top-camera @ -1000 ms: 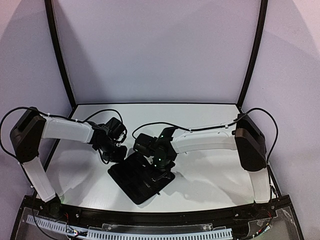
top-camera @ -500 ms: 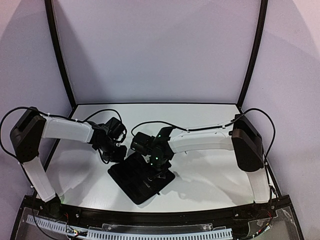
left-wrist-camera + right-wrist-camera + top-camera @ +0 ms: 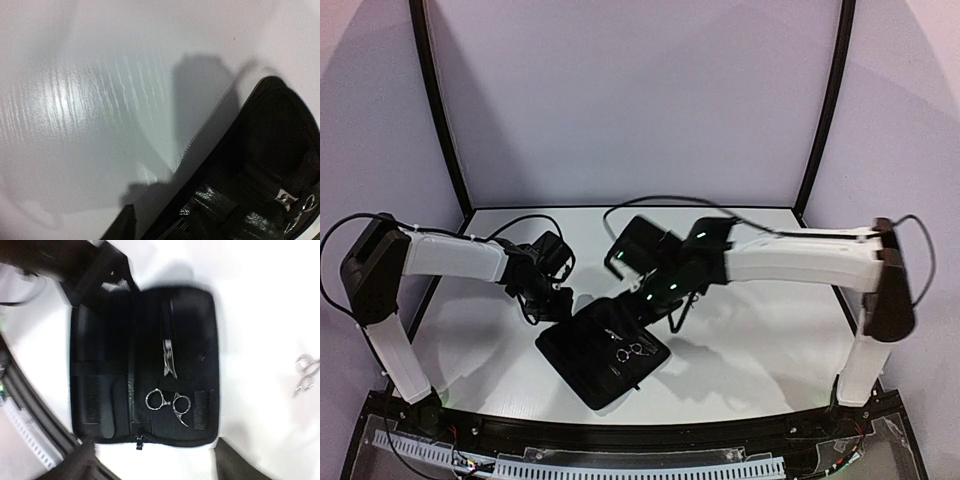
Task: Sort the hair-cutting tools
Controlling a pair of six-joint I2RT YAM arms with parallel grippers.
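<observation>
Right tool [image 3: 155,467] is spread wide with nothing between its fingers, and hovers above the open zip case [image 3: 200,325] on the tabletop [image 3: 260,305]. We note the first scissors [image 3: 169,385] in one half of the case and a comb [image 3: 94,407] in the other. The second scissors [image 3: 305,375] lie on the tabletop beside the case. Left tool [image 3: 553,298] sits at the case's corner; we cannot tell its spread.
</observation>
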